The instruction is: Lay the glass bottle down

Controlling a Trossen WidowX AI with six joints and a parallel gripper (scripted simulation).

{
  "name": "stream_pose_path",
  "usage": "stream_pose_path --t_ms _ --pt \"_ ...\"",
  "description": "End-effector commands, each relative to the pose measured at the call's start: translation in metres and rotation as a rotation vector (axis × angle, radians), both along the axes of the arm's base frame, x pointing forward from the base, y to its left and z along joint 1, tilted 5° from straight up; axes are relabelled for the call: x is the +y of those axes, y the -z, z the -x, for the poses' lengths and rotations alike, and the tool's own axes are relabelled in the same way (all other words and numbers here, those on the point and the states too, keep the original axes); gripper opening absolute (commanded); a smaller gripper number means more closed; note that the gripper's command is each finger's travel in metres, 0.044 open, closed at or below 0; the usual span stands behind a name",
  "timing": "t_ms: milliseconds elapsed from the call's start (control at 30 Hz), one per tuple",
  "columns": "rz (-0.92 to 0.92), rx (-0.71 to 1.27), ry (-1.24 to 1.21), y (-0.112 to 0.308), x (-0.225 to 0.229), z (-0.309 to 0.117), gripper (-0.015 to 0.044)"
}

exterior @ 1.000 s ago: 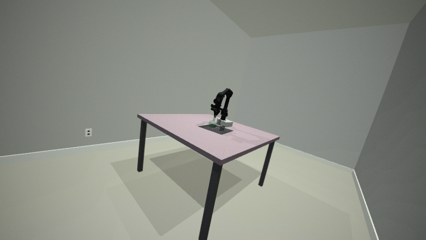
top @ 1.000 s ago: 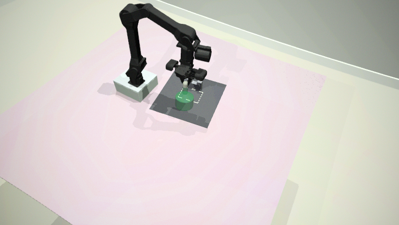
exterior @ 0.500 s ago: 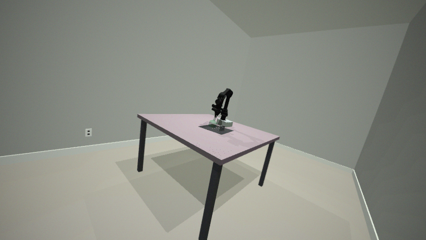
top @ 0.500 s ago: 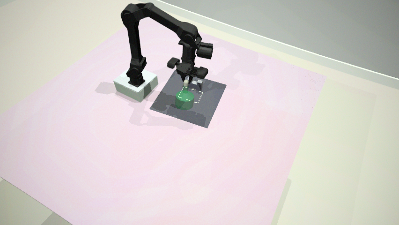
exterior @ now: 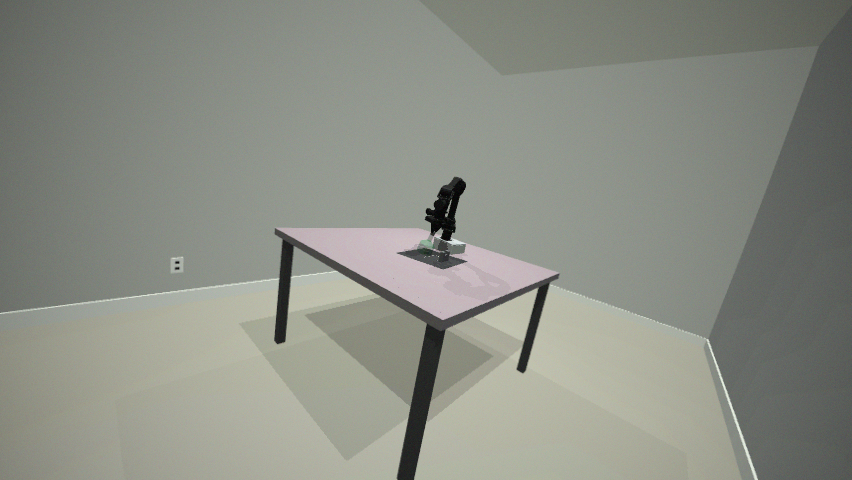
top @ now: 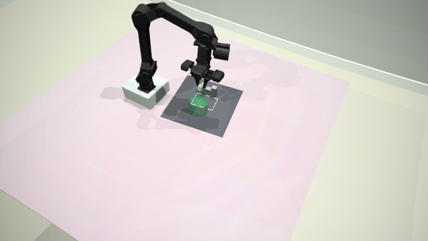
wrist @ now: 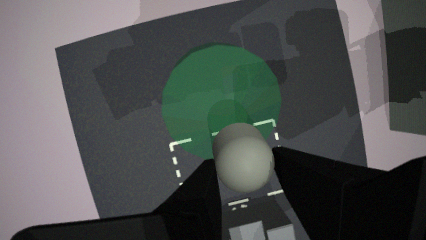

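Bottle [top: 198, 107] [exterior: 425, 244] [wrist: 220, 80] on dark mat [top: 230, 101] [exterior: 411, 254] [wrist: 125, 165], pink table [top: 167, 173] [exterior: 381, 271] [wrist: 30, 150], grey walls [top: 344, 35] [exterior: 208, 119]

1. My claw [top: 201, 85] [exterior: 434, 231] [wrist: 244, 162] is black.
2. Below it, the bottle [top: 198, 106] [exterior: 425, 244] [wrist: 220, 85] is translucent green, its top pale grey.
3. Under me, the mat [top: 227, 119] [exterior: 411, 254] [wrist: 120, 165] is dark grey, with a white dashed outline [top: 212, 109] [exterior: 424, 256] [wrist: 175, 161].
4. The worktop [top: 149, 161] [exterior: 369, 256] [wrist: 30, 150] is pink.
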State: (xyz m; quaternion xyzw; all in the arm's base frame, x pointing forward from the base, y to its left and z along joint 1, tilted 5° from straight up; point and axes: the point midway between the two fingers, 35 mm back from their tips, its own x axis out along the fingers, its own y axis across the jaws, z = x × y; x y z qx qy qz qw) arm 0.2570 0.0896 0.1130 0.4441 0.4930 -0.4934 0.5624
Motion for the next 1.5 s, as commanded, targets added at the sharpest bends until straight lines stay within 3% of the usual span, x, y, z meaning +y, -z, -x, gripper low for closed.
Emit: stream_pose_path --t_ms 0,1467 --pt "-0.012 0.001 -0.004 -0.001 0.010 0.001 0.0108" --pt "0.103 -0.018 0.030 0.002 0.042 0.007 0.0108"
